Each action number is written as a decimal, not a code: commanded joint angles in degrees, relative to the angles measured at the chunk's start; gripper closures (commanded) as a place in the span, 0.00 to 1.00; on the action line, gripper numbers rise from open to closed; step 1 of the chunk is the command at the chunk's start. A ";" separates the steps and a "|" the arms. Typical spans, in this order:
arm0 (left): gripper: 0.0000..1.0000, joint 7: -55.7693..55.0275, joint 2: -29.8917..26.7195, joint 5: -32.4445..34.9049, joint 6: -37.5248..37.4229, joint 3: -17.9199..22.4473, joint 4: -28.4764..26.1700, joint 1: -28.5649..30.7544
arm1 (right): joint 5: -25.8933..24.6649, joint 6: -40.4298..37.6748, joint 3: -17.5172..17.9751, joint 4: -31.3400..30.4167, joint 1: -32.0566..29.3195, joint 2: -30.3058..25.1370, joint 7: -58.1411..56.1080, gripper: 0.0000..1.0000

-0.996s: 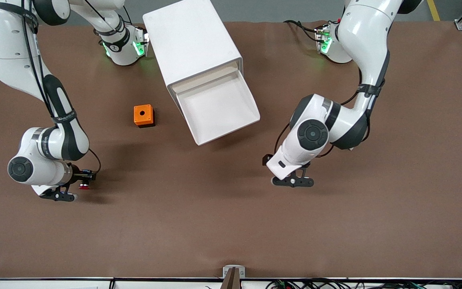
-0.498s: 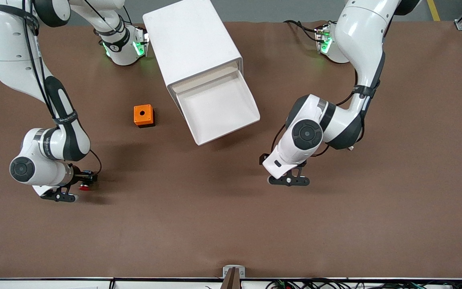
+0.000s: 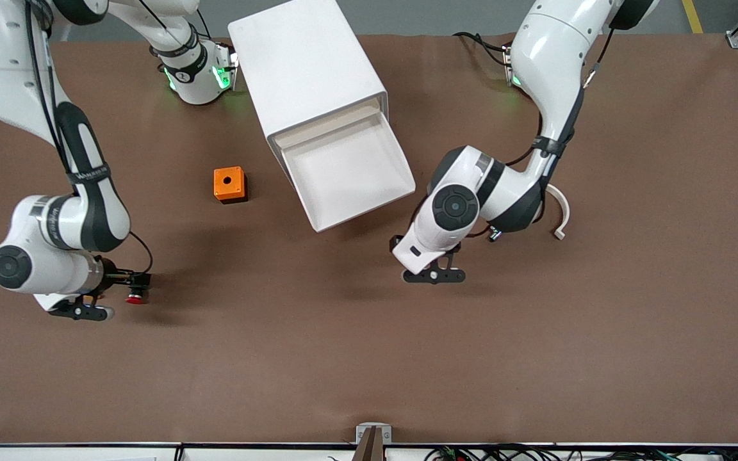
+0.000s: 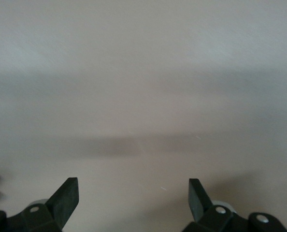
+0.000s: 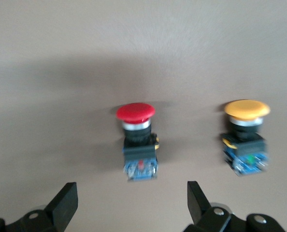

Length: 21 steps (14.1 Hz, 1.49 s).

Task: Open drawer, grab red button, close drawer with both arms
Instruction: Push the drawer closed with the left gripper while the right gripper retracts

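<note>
The drawer [image 3: 364,214] stands pulled out of the white cabinet [image 3: 305,64], and its white tray shows nothing inside. The red-capped button [image 3: 135,297] lies on the table toward the right arm's end. In the right wrist view this button [image 5: 138,140] lies just ahead of the right gripper [image 5: 132,191], whose jaws stand wide apart and hold nothing. The right gripper [image 3: 81,312] hangs low beside the button. The left gripper [image 3: 433,276] is open and empty over bare table nearer the camera than the drawer front. The left wrist view shows only its gripper [image 4: 134,186], table and part of a dark, shiny thing at the left edge.
A like button with an orange-yellow cap [image 5: 246,137] lies beside the red one; the right arm hides it in the front view. An orange cube with a hole [image 3: 229,184] sits beside the cabinet. A white curved piece [image 3: 561,218] shows by the left arm's elbow.
The left arm has swung toward the drawer front, carrying its open gripper along. The right gripper has shifted a little away from the red button, which has stayed in place.
</note>
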 commanded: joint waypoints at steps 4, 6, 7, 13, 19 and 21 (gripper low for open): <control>0.00 -9.89 0.21 -2.05 -0.74 -0.34 -0.40 -6.84 | -0.21 -14.83 0.65 -1.59 3.28 -17.29 0.85 0.00; 0.00 -12.25 0.30 -5.98 -2.14 -1.04 -2.07 -8.16 | -0.12 -19.58 0.65 -1.42 3.29 -22.30 0.24 0.00; 0.00 -13.40 0.12 -6.97 -2.67 -1.83 -2.51 -8.95 | -0.12 -21.78 0.74 -1.15 3.46 -24.33 0.15 0.00; 0.00 -22.90 0.21 -7.24 -4.17 -2.10 -2.87 -15.54 | 0.05 -30.65 0.56 1.91 4.25 -31.90 -0.03 0.00; 0.00 -25.80 1.09 -13.03 -4.08 -2.19 -2.78 -19.85 | 4.10 -34.54 -0.05 5.97 2.05 -31.99 -4.42 0.00; 0.00 -26.07 0.91 -13.04 -4.17 -2.10 -2.78 -19.95 | 4.10 -34.46 -0.14 5.97 1.97 -31.91 -4.60 0.00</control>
